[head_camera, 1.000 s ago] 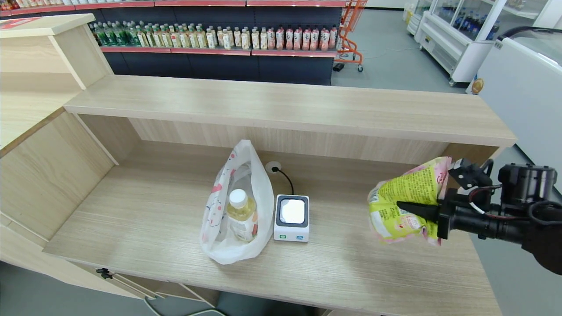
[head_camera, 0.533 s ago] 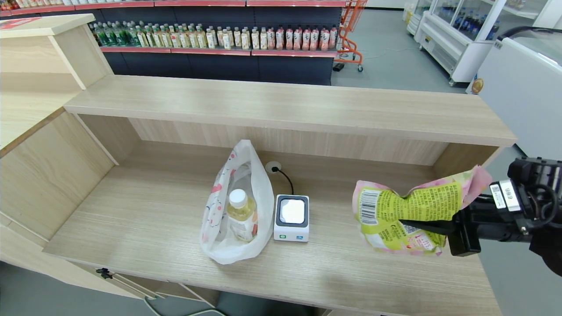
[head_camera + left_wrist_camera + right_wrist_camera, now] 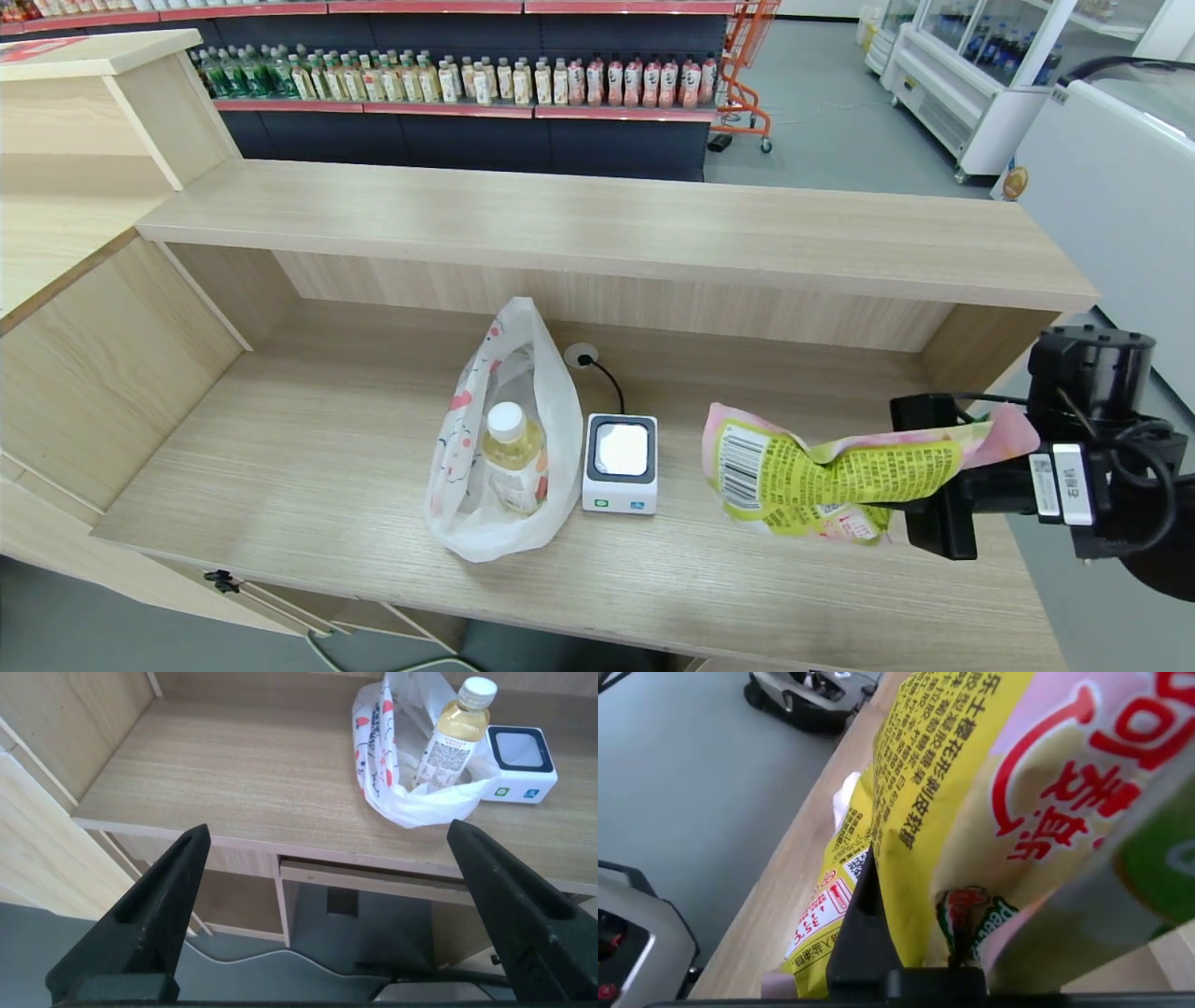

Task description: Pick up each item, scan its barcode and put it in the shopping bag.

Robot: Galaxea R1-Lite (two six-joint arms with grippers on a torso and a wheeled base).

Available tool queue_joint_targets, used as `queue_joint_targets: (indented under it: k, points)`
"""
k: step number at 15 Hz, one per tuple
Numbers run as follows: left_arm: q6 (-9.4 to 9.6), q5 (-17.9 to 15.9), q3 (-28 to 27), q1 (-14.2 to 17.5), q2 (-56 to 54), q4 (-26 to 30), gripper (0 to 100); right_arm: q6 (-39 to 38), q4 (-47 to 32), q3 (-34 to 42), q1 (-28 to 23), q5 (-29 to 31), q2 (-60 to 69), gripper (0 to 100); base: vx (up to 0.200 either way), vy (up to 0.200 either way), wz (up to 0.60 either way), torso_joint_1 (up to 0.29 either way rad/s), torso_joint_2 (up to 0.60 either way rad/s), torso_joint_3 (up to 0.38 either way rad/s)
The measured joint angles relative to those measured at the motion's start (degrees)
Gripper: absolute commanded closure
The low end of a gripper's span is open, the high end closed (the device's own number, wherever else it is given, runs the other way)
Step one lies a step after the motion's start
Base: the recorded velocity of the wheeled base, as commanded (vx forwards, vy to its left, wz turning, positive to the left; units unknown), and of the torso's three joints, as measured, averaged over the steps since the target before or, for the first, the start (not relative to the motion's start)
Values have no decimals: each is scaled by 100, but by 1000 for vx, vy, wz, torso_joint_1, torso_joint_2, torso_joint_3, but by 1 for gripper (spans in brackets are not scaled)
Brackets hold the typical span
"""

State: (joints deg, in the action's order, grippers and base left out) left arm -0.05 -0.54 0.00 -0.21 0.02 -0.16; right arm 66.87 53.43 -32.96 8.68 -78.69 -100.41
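Observation:
My right gripper (image 3: 910, 467) is shut on a yellow-green and pink snack bag (image 3: 822, 471), holding it lengthwise above the counter (image 3: 308, 467), right of the scanner (image 3: 621, 464). The bag's barcode (image 3: 742, 457) sits on the end nearest the scanner. Up close, the snack bag (image 3: 971, 793) lies against a black finger (image 3: 868, 924). A white shopping bag (image 3: 551, 411) stands left of the scanner with a capped drink bottle (image 3: 512, 453) inside. My left gripper (image 3: 327, 905) hangs open before the counter's front edge, facing the shopping bag (image 3: 378, 737), bottle (image 3: 453, 733) and scanner (image 3: 523, 751).
A raised shelf (image 3: 607, 224) runs along the back of the counter and a wooden side wall (image 3: 112, 373) closes its left end. The scanner's cable (image 3: 609, 378) runs to a hole behind it. A drawer front (image 3: 374, 873) sits under the counter's edge.
My right gripper has carried the snack bag left toward the scanner and turned it from upright to lying flat, so its barcode end now points at the scanner.

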Motion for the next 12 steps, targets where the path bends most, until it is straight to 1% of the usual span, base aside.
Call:
queue_joint_targets:
  k: [2,3,5,8,12]
  points:
    - [-2,0,0,0,0,0,0,435,-206,-2,33,-40,50,100,0,0,0,0,0,0]
    - [-2,0,0,2,0,0,0,764,-435,2,60,-121,94,100,0,0,0,0,0,0]
    - [-2,0,0,2,0,0,0,1468,-964,20,90,-462,268,100,0,0,0,0,0,0]
    - [-2,0,0,0,0,0,0,2181,-1596,144,101,-646,581,100,0,0,0,0,0,0]
    - [-2,0,0,2,0,2,0,2833,-2380,315,61,-777,976,100,0,0,0,0,0,0]
